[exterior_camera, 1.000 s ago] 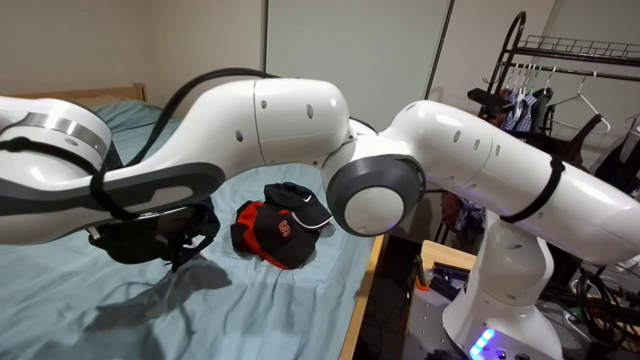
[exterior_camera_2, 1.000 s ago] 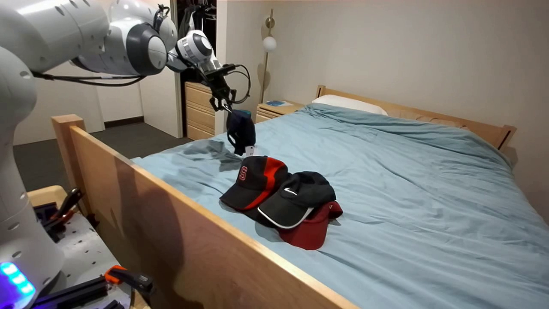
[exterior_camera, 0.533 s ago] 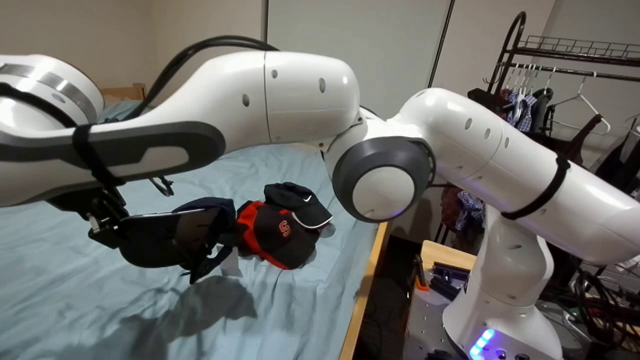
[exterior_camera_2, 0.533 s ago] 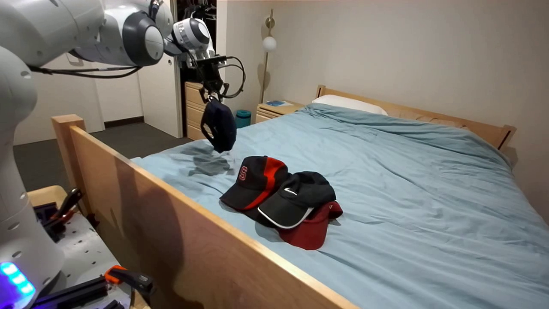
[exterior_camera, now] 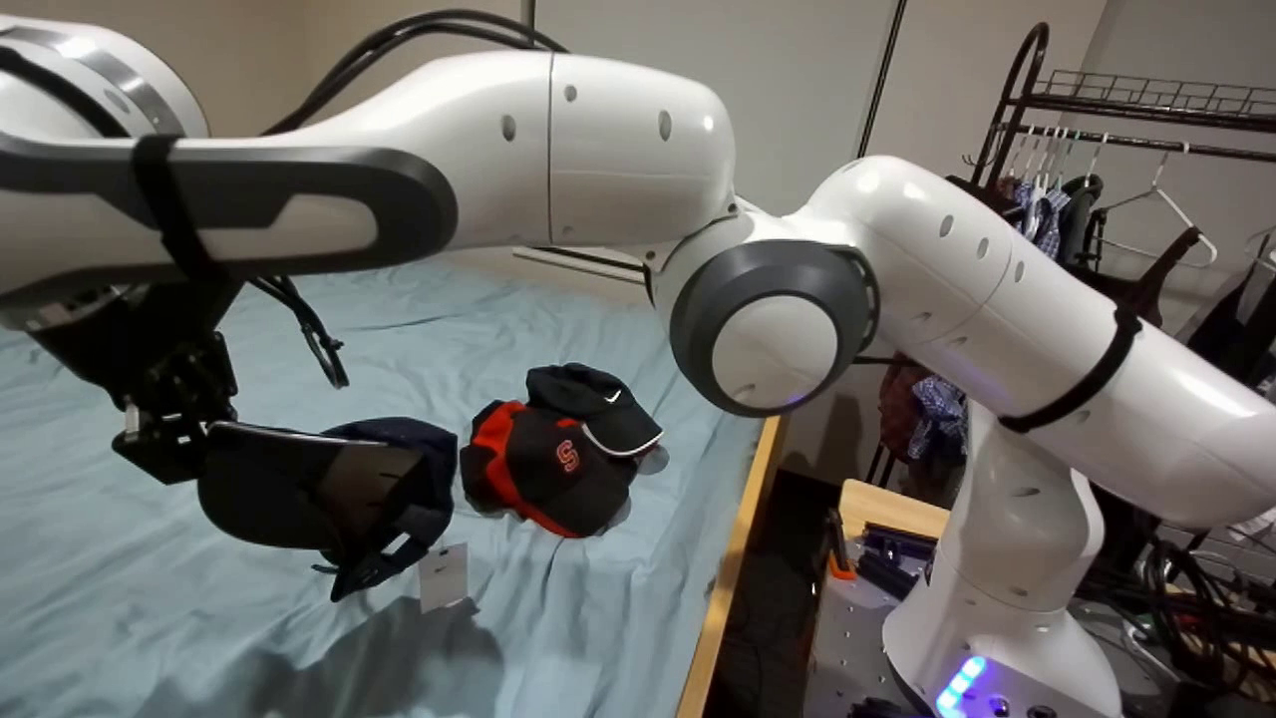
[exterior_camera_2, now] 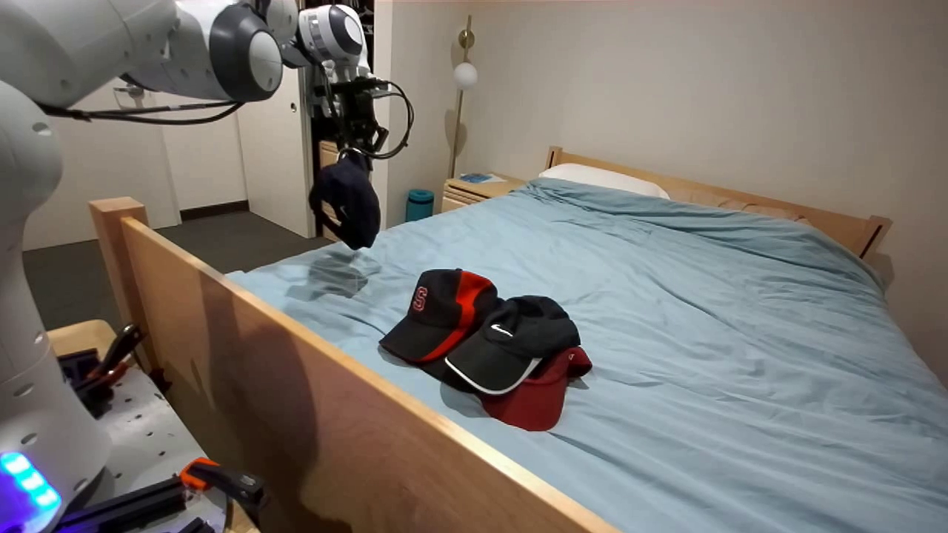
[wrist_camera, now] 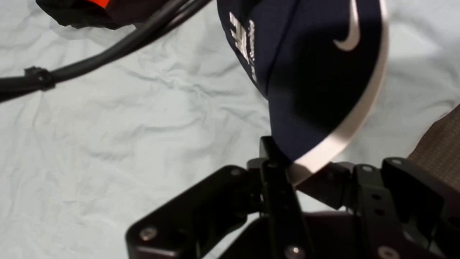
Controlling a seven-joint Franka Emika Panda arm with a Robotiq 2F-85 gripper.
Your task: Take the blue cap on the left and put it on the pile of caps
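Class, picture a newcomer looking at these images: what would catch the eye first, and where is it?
Probably the big white robot arm, stretching right across an exterior view. Next, the navy cap hanging over the pale blue bedding, its white-edged brim clamped in the gripper. Then the pile of red and black caps lying on that bedding.

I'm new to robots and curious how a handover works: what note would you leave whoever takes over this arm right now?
Gripper: closed on the brim of the blue cap.
Where: the blue cap hangs in the air above the bed, left of the pile of caps in both exterior views; a white tag dangles from it. The pile lies on the bed.
Done: cap picked up.
Left: bring it over the pile, lower it, let go. Go gently; held by the brim, it may swing.
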